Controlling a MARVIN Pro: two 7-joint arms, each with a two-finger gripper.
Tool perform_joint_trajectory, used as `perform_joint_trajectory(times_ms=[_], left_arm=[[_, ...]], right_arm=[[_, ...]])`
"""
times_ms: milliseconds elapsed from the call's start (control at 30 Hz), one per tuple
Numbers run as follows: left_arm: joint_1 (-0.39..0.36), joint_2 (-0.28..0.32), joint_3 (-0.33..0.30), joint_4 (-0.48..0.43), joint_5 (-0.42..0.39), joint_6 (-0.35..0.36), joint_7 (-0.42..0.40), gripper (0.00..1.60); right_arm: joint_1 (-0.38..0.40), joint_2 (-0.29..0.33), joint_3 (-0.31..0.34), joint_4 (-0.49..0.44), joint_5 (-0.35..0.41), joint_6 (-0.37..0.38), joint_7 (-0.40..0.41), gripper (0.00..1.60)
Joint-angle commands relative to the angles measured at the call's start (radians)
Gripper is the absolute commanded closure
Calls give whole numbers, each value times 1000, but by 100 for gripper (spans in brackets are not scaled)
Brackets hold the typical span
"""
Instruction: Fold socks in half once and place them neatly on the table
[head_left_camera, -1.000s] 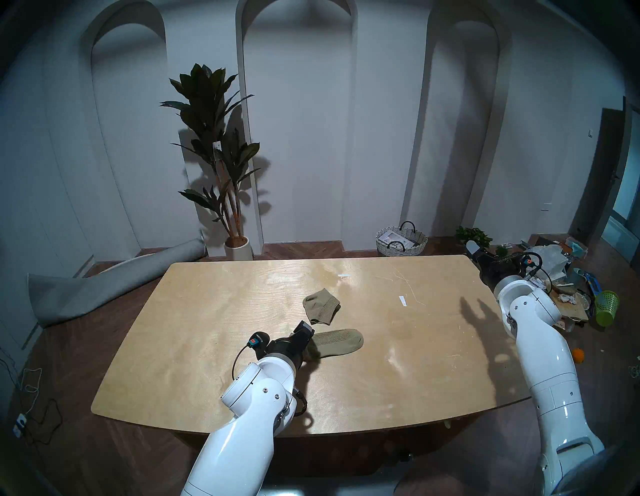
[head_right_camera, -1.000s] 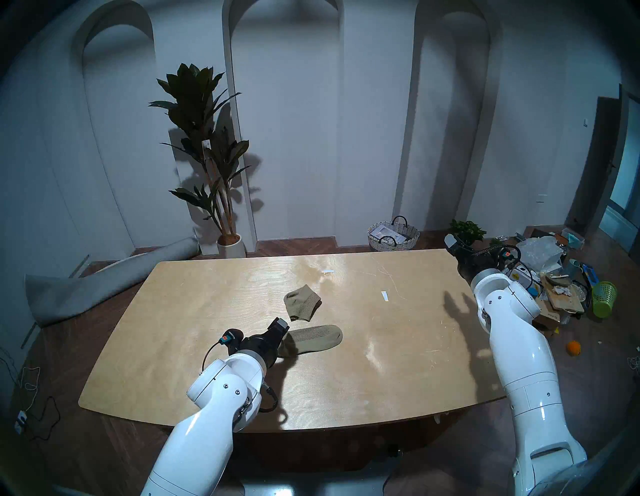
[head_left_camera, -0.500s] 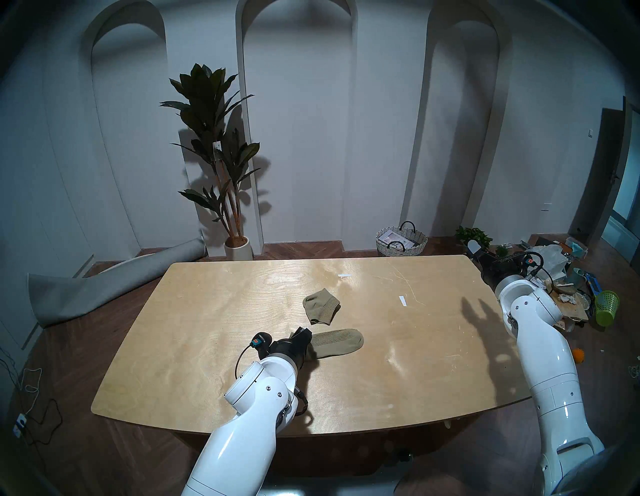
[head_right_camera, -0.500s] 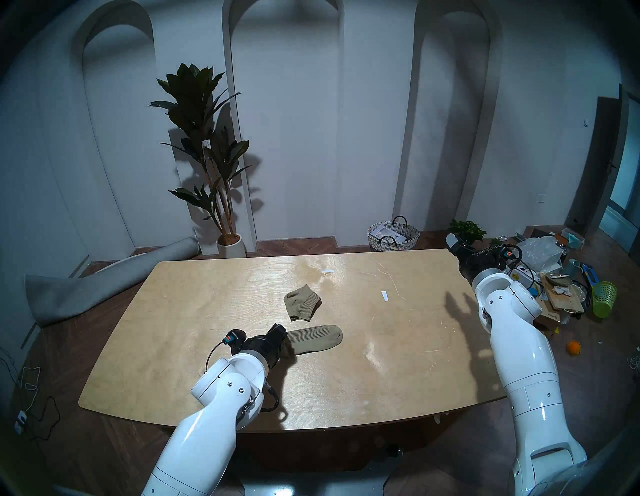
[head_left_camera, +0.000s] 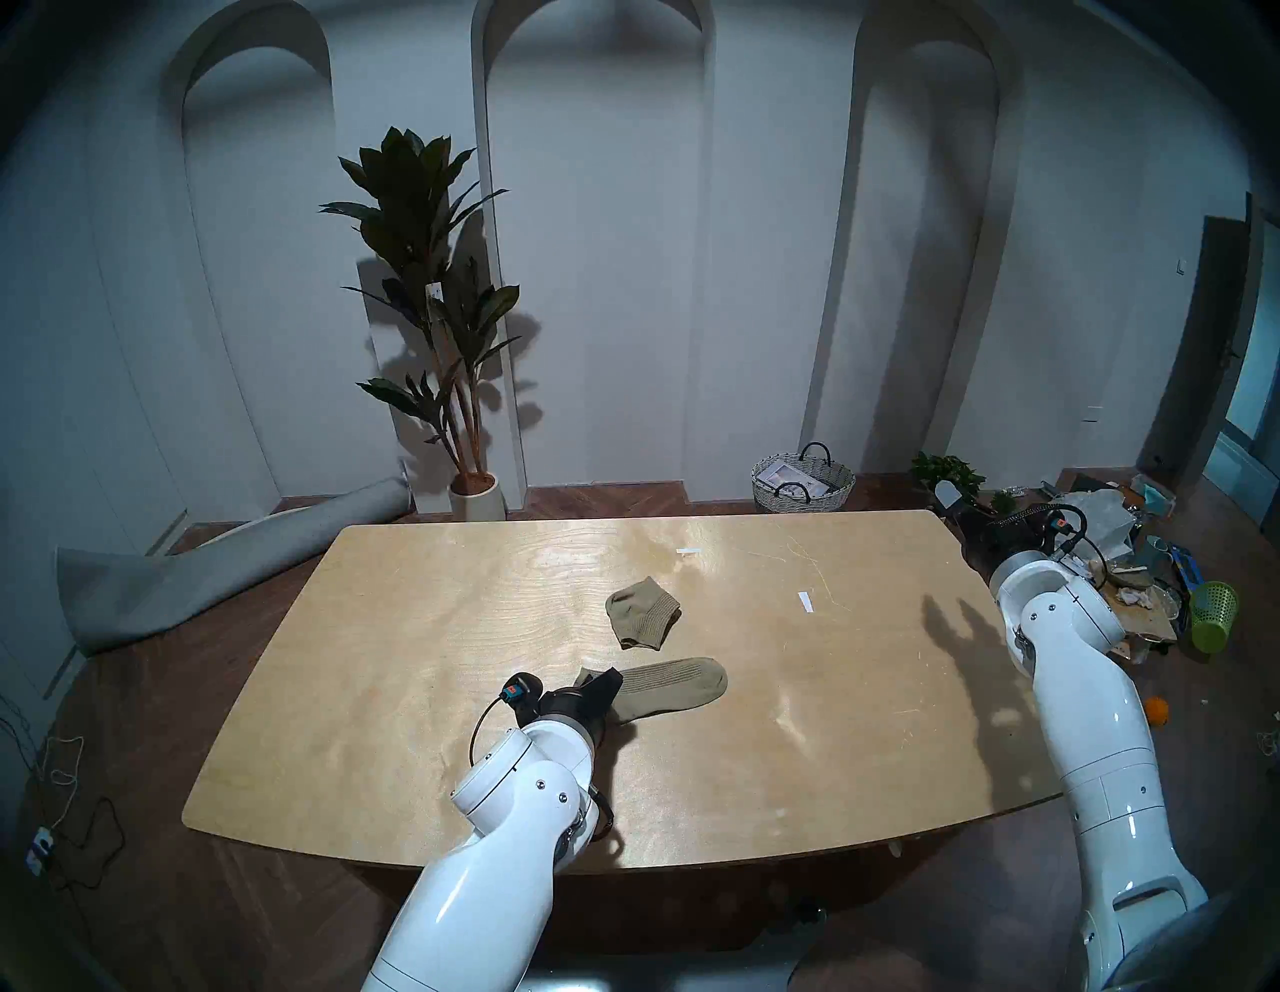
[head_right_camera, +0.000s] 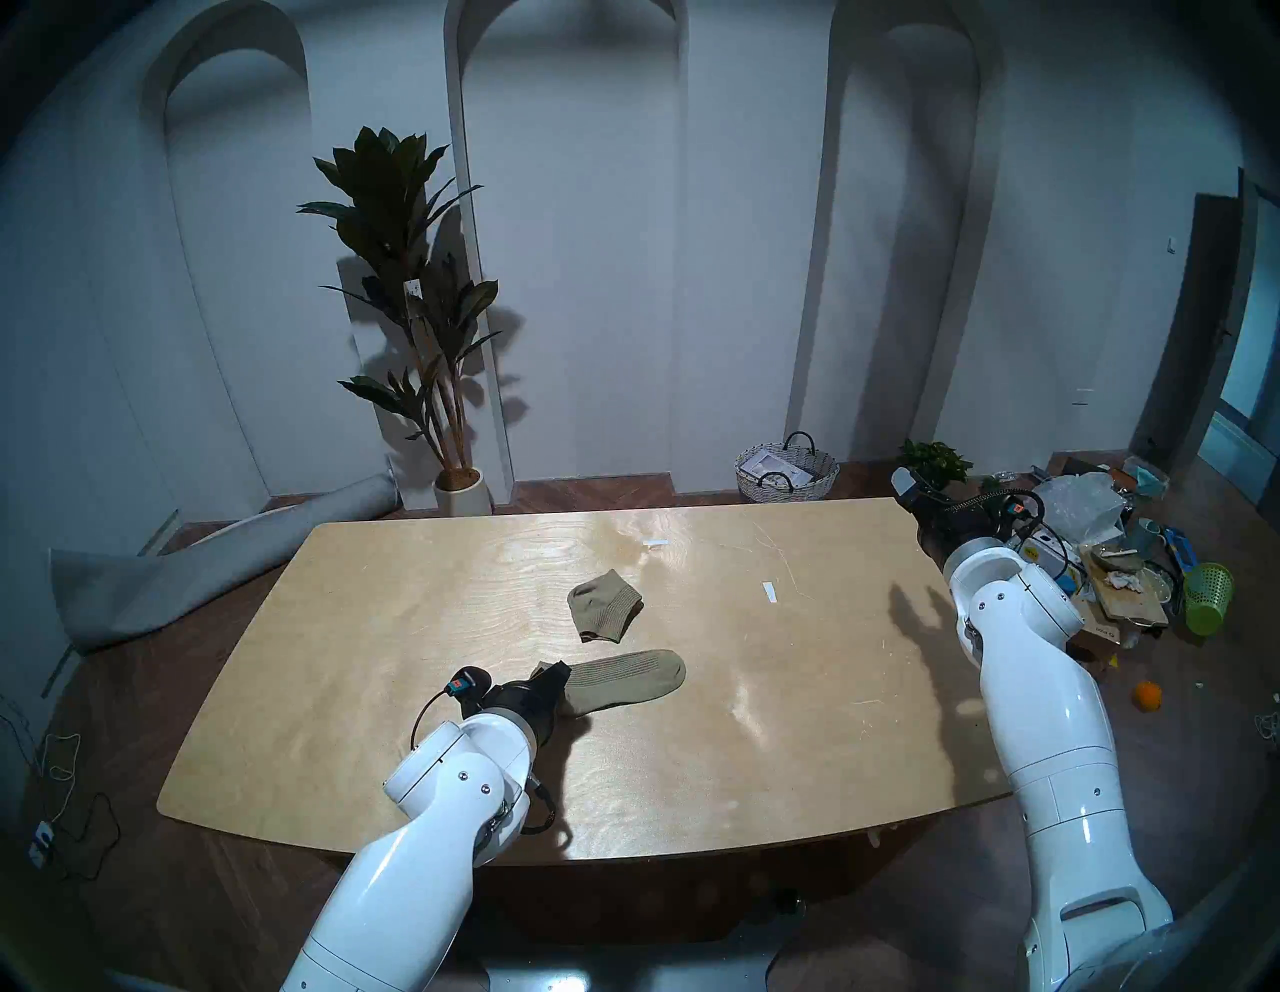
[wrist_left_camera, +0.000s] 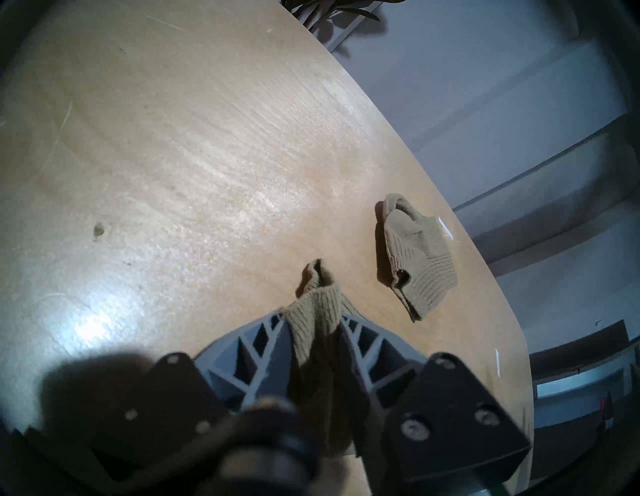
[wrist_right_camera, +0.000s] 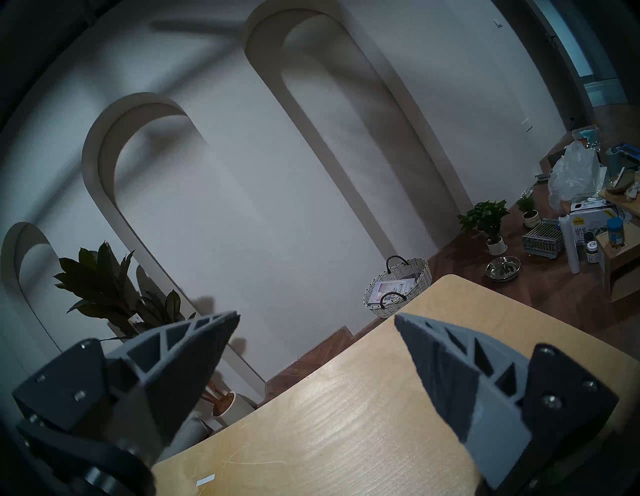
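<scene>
Two olive-khaki ribbed socks lie on the light plywood table (head_left_camera: 415, 658). The farther sock (head_left_camera: 641, 613) (head_right_camera: 605, 605) (wrist_left_camera: 415, 256) is doubled over into a short bundle. The nearer sock (head_left_camera: 675, 686) (head_right_camera: 630, 675) lies stretched out, toe to the right. My left gripper (head_left_camera: 601, 682) (head_right_camera: 554, 673) (wrist_left_camera: 313, 311) is shut on its cuff end, and the knit bunches up between the two grey fingers in the left wrist view. My right gripper (head_left_camera: 952, 499) (head_right_camera: 907, 485) (wrist_right_camera: 317, 316) stands open and empty over the table's far right corner.
Two white tape strips (head_left_camera: 689, 551) (head_left_camera: 805, 601) are stuck on the tabletop behind the socks. On the floor beyond it are a woven basket (head_left_camera: 802, 478), a potted plant (head_left_camera: 429, 291) and a rolled grey rug (head_left_camera: 208, 575). Clutter (head_left_camera: 1143, 575) lies right of the right arm.
My left gripper has dropped onto the stretched sock's cuff and closed on it, pulling the cuff into a bunch. The right arm and the doubled sock have stayed put.
</scene>
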Motion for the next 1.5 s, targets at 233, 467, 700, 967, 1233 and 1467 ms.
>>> perform_joint_trajectory(times_ms=[233, 467, 700, 967, 1233, 1467], left_arm=[[2, 20, 17, -13, 91, -51, 31, 143], [8, 59, 18, -69, 145, -58, 54, 160], [15, 100, 36, -113, 211, -64, 65, 160], [-13, 119, 91, -133, 299, -31, 127, 160], [-41, 132, 113, -125, 376, -19, 182, 160], [-66, 136, 145, -116, 426, -11, 203, 160]], right_arm=[[1, -8, 8, -29, -3, -11, -7, 0], [-2, -11, 9, -32, -8, -10, -10, 0], [-3, -22, 3, -37, -14, -10, -15, 0], [0, -29, 0, -37, -19, -8, -19, 0], [4, -36, 0, -28, -18, -6, -22, 0], [11, -40, -5, -17, -22, -5, -20, 0]])
